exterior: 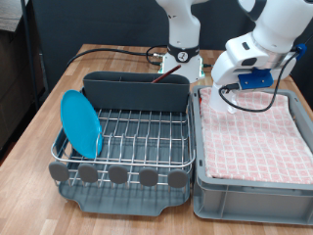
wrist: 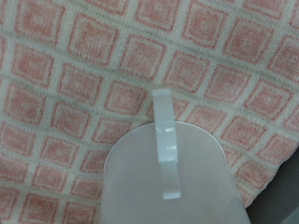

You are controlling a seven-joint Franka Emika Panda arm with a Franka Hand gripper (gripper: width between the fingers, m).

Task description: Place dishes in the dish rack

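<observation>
The bright-blue plate stands on edge in the silver wire dish rack, at the exterior view's left. My gripper hangs low over the far left corner of the cloth-lined bin. In the wrist view the white mug fills the lower middle, very close to the camera, with its handle pointing out over the checked cloth. My fingers do not show in either view. I can make out the wooden spoon's handle at the rack's grey back compartment.
The rack's tall grey back compartment stands just beside the gripper, to the exterior view's left. The robot base and cables lie behind. The checked cloth covers the whole bin.
</observation>
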